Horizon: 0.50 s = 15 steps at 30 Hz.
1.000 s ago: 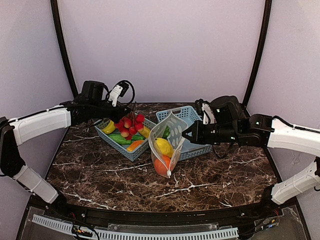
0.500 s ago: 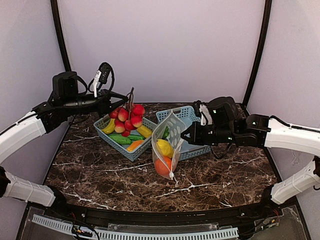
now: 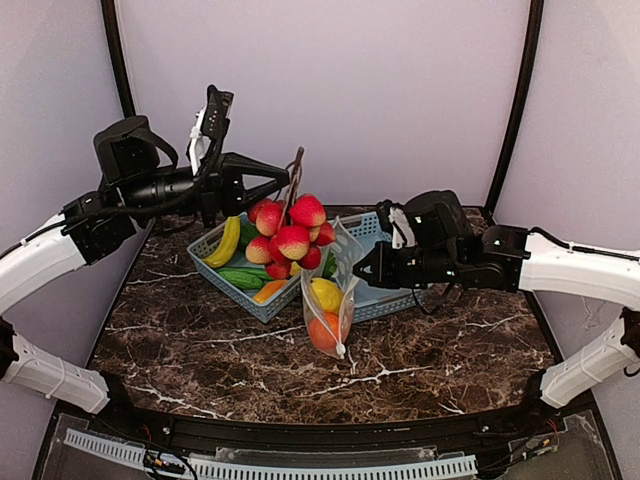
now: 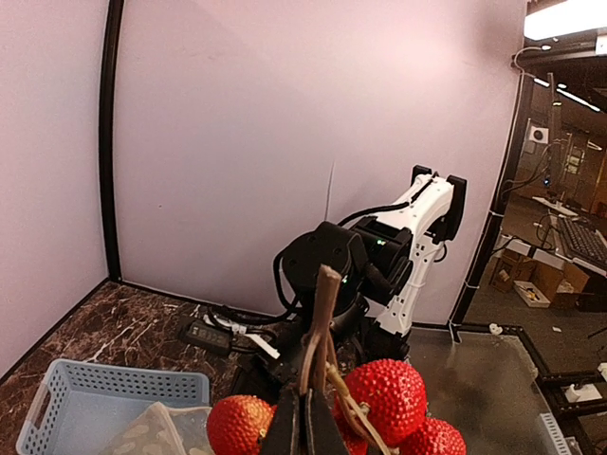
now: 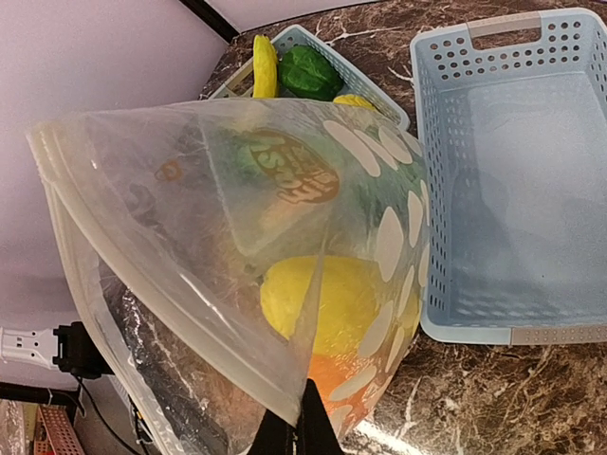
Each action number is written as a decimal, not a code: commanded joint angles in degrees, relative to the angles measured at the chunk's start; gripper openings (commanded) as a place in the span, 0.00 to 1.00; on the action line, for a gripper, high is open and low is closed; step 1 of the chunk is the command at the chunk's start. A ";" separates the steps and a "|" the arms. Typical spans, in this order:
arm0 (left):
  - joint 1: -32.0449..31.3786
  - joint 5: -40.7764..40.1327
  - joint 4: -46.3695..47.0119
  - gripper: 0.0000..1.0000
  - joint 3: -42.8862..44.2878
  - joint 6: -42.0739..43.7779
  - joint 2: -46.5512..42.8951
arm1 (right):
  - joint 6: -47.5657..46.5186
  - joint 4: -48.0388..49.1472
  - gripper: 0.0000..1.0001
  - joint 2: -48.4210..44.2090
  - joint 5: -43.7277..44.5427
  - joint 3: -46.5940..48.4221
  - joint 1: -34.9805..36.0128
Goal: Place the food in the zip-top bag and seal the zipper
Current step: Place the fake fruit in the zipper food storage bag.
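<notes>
My left gripper point(image 3: 284, 180) is shut on the brown stem point(image 4: 322, 318) of a bunch of red bumpy fruits point(image 3: 290, 235). It holds the bunch in the air over the left basket's right end, just above and left of the zip-top bag's mouth. The polka-dot zip-top bag point(image 3: 332, 290) stands upright with its mouth open. My right gripper point(image 3: 359, 274) is shut on the bag's edge point(image 5: 313, 379). Inside the bag lie a yellow piece point(image 5: 322, 303) and a round orange point(image 5: 353, 377). The zipper's white slider tab point(image 3: 340, 348) hangs low at the front.
A light-blue lattice basket point(image 3: 208, 262) at the back left holds a banana point(image 3: 226, 242), green pieces point(image 3: 240, 278) and an orange piece point(image 3: 270, 290). A second light-blue basket point(image 5: 512, 190) stands beside the bag with nothing in it. Purple walls enclose the marble table point(image 3: 200, 350).
The left arm has lifted the red bunch out of the left basket and carried it up and right toward the bag. The right gripper and bag shifted slightly left.
</notes>
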 commanded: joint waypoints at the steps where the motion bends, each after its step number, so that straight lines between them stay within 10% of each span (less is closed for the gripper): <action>1: -2.24 1.89 10.36 0.01 -0.29 -4.22 2.61 | -0.68 2.15 0.00 0.68 -0.72 2.07 -0.53; 15: -3.89 -7.08 5.97 0.01 -4.33 3.22 9.54 | -0.37 2.31 0.00 -1.03 -1.49 1.86 -0.55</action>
